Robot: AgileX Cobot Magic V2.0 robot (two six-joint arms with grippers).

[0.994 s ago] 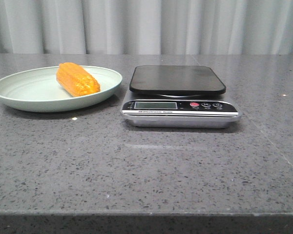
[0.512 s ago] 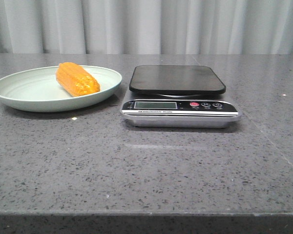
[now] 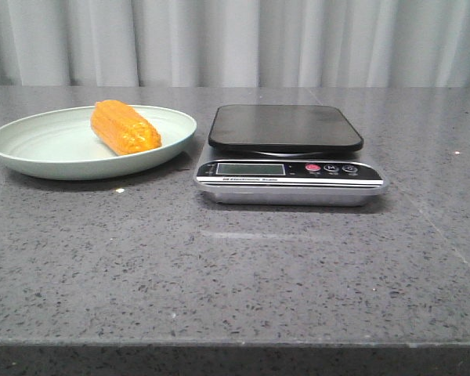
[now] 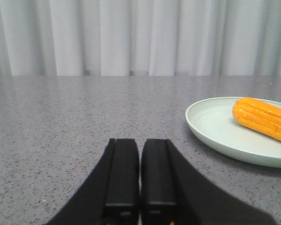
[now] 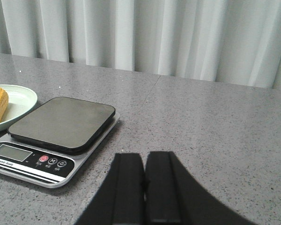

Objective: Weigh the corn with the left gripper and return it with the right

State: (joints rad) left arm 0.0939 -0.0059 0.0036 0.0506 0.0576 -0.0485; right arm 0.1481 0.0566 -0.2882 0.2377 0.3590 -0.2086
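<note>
Left gripper (image 4: 139, 176): fingers pressed together with only a hairline seam between them, holding nothing, low over bare table (image 4: 61, 122). Right gripper (image 5: 144, 183): fingers likewise closed flat against each other, empty, over the table to the right of the scale (image 5: 56, 136). Neither gripper appears in the front view.

Corn (image 3: 124, 128): lying on its side in the plate (image 3: 39, 149), toward the plate's right half, its length running diagonally from far-left to near-right. It is untouched by either gripper and well apart from both.

Plate: pale green, shallow, at the table's left, its right rim just beside the scale.

Scale: black platform bare; silver base with a display (image 3: 251, 168) and three buttons, one red (image 3: 312, 168), facing the robot. The display reading is too small to make out.

Backdrop: grey curtain (image 3: 235, 39) behind the table.
</note>
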